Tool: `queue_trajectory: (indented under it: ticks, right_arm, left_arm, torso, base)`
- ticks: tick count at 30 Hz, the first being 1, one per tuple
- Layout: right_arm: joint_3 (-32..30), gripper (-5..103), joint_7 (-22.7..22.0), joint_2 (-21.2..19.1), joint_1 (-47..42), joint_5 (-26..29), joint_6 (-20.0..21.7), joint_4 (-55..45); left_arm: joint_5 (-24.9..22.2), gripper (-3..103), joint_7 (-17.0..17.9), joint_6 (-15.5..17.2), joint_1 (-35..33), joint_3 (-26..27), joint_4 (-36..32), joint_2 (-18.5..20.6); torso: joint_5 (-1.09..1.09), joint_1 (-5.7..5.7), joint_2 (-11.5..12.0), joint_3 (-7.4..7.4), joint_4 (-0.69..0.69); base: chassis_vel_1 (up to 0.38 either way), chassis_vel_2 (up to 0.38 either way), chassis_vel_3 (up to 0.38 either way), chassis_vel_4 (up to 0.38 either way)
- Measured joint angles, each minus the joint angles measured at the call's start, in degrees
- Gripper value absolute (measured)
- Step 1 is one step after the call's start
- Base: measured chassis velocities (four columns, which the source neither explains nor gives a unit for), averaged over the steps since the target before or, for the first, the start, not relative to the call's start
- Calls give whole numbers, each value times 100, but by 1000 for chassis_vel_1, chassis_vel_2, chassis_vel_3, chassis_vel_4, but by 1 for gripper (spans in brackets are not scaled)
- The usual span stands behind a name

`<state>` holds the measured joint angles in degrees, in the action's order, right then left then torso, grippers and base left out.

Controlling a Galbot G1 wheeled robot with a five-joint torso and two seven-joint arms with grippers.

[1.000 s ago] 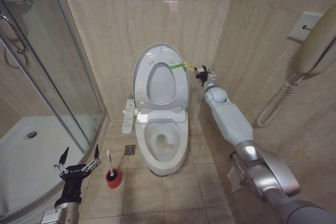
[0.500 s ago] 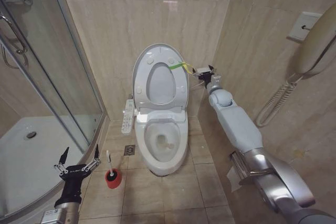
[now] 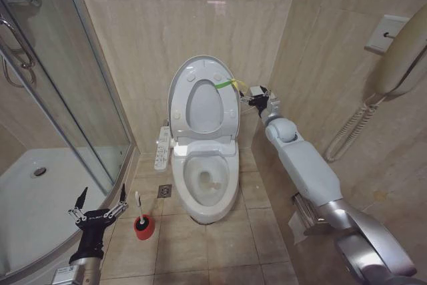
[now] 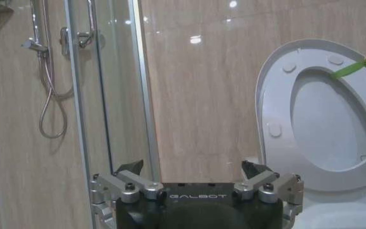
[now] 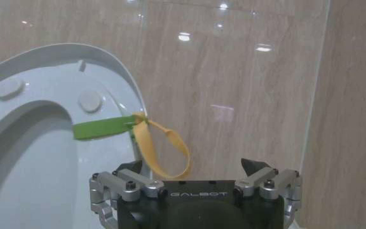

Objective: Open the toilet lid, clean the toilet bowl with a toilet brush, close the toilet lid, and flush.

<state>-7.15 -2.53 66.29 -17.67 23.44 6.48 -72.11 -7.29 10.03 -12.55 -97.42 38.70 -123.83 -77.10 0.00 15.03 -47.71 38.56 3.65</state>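
While the toilet lid (image 3: 202,98) stands raised against the back wall above the open toilet bowl (image 3: 205,181), with the right end effector (image 3: 257,96) wide open, empty, just beside the yellow-green band (image 3: 225,84) at the lid's edge, and the left end effector (image 3: 99,205) open, empty, low near the shower tray (image 3: 30,195). Toilet brush (image 3: 138,206): upright in red holder cup (image 3: 143,227) on the floor beside the bowl's front corner, long axis vertical, handle up. Judged light, stiff, thin, likely slippery; best taken on the upper handle.
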Motion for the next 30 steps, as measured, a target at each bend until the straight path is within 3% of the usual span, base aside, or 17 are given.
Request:
queue_trajectory:
  ticks: [17, 30]
  right_arm:
    - [-302, 100, -426, -192, -993, 311, 269, -963]
    - [-1003, 100, -641, -242, -2188, 370, 261, -1931]
  left_arm:
    - [0, 100, 0, 0, 0, 0, 0, 0]
    - [0, 100, 0, 0, 0, 0, 0, 0]
  torso:
    - [0, 0, 0, 0, 0]
    - [-1, 0, 0, 0, 0]
  base:
    - [0, 0, 0, 0]
    - [0, 0, 0, 0]
